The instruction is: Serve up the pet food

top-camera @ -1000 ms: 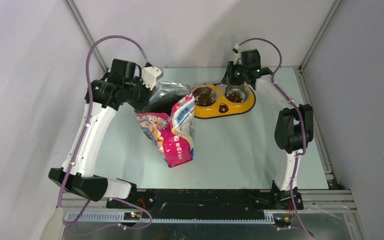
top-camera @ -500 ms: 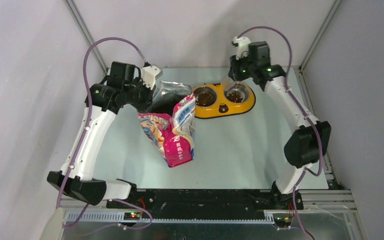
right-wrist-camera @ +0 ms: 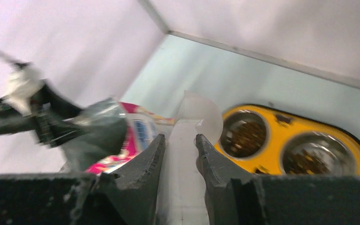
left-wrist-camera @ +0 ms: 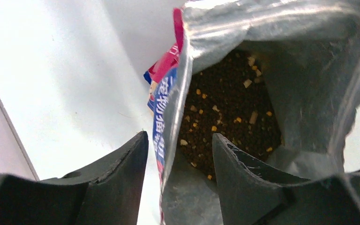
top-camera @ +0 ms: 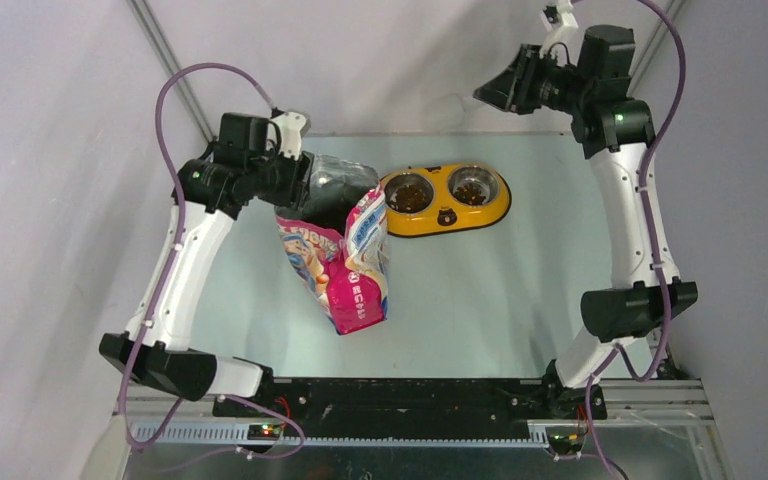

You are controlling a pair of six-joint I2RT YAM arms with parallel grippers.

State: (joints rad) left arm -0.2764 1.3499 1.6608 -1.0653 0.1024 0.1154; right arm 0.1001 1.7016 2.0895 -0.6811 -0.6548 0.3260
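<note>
Pet food (left-wrist-camera: 229, 108), brown kibble, fills the bottom of the open pink-and-blue bag (top-camera: 345, 270), which stands left of centre. My left gripper (top-camera: 298, 190) is open astride the bag's left rim (left-wrist-camera: 180, 93): one finger outside, one inside, neither pressing the foil. More kibble lies in both steel cups (top-camera: 408, 193) of the yellow double bowl (top-camera: 445, 217). My right gripper (top-camera: 485, 92) is raised high at the back right, shut on the handle of the clear scoop (right-wrist-camera: 199, 115). The scoop looks empty.
The yellow bowl (right-wrist-camera: 356, 154) sits at the back of the table, just right of the bag. Grey walls and metal frame posts close in the back and both sides. The right arm's elbow (top-camera: 640, 305) hangs near the right edge.
My left gripper has opened and let go of the bag's rim; the bag still stands. My right arm has lifted away from the bowl, up and back to the right, with the scoop.
</note>
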